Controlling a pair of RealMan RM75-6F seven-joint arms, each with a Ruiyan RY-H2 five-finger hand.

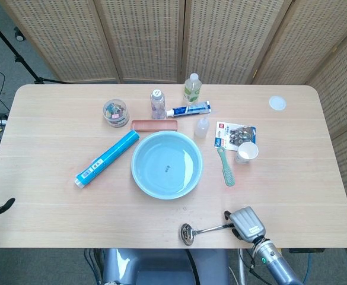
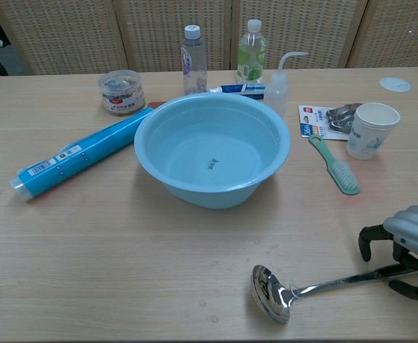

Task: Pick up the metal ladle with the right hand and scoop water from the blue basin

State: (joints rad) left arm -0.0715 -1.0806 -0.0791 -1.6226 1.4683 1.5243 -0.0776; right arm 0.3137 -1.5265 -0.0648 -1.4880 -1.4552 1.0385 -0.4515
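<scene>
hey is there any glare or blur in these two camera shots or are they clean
Chest view: sharp, with bright reflections on the metal ladle bowl and a soft sheen on the water in the blue basin. Head view: even lighting, faint shadows, pale glare across the basin water; the right hand sits crisp near the bottom edge.

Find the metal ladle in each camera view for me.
Head view: metal ladle at the near table edge, bowl pointing left, right hand at its handle.
Chest view: ladle lower right, bowl left.
Shared landmark: blue basin, just beyond it.
</scene>
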